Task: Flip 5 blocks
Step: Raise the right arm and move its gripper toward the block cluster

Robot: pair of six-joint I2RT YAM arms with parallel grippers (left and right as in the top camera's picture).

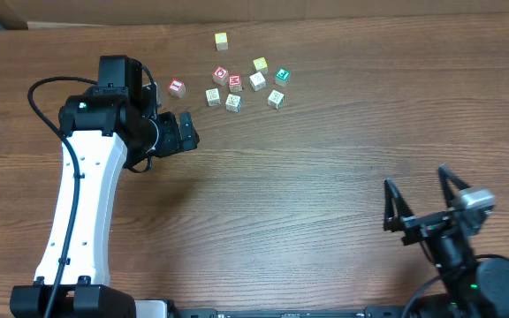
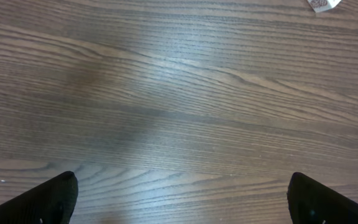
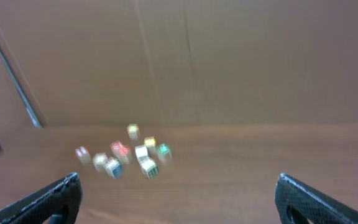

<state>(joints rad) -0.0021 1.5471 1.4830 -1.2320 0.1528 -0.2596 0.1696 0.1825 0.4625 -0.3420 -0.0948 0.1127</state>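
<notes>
Several small wooden blocks lie in a loose cluster at the back of the table. Among them are a red-faced block [image 1: 177, 87] at the left, a green-faced block [image 1: 282, 76], pale blocks [image 1: 213, 96] [image 1: 232, 102] and a yellowish block [image 1: 222, 40] set apart at the rear. My left gripper [image 1: 184, 132] [image 2: 182, 199] hangs open over bare wood just in front of the cluster, holding nothing. Only a corner of one pale block [image 2: 324, 5] shows in the left wrist view. My right gripper [image 1: 418, 196] [image 3: 179, 199] stands open and empty near the front right, with the cluster of blocks [image 3: 129, 155] blurred far ahead.
Red "D" [image 1: 221, 75] and "M" [image 1: 235, 82] cubes sit inside the cluster. A cardboard wall [image 3: 185, 62] rises behind the table's back edge. The left arm's white link [image 1: 78, 203] stretches from the front left toward the blocks.
</notes>
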